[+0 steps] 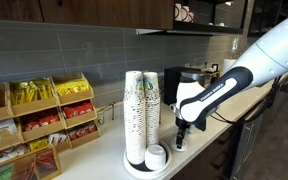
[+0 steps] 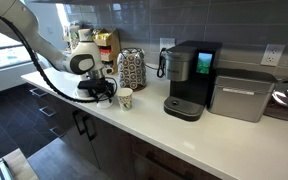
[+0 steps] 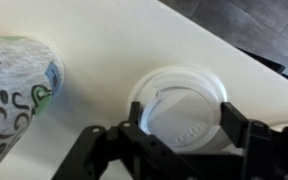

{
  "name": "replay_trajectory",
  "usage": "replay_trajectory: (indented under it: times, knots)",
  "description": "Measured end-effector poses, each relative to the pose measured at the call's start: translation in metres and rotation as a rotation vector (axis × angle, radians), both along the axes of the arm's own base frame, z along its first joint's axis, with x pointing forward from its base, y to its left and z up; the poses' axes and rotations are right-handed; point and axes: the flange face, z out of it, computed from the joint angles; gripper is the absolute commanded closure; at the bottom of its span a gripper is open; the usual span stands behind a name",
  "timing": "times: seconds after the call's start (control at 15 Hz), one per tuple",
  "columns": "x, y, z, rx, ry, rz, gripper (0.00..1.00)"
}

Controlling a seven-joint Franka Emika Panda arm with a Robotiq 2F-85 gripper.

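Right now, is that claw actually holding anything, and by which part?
Hard to tell. The gripper straddles the white lid on the counter, a finger at each side of its rim; whether they press it is unclear.

An exterior view stands close at the counter (image 1: 219, 130) and looks along it past the stacked cups (image 1: 142, 105). An exterior view stands farther off in front, facing the tiled wall (image 2: 244, 30) and the coffee machine (image 2: 189, 80). Both exterior views share the cups and the arm (image 1: 224, 85). The wrist view looks straight down, very near, onto a white lid (image 3: 179, 105).
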Motion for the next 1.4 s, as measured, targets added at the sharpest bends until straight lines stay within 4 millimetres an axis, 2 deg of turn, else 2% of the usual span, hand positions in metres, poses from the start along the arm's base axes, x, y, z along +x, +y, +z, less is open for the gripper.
replay_trajectory:
  times: [0.47, 0.53, 0.6, 0.73, 1.13, 1.4]
  knots:
    - [0.001, -0.002, 0.018, 0.0, -0.034, -0.003, 0.25]
    - [0.001, -0.002, 0.021, 0.0, -0.038, -0.004, 0.21]
    - [0.001, -0.002, 0.022, 0.0, -0.042, -0.004, 0.1]
    - [0.001, -0.003, 0.025, 0.0, -0.047, -0.005, 0.0]
    - [0.005, 0.001, 0.025, 0.004, -0.049, -0.019, 0.0]
    - [0.017, 0.007, 0.018, 0.011, -0.056, -0.035, 0.0]
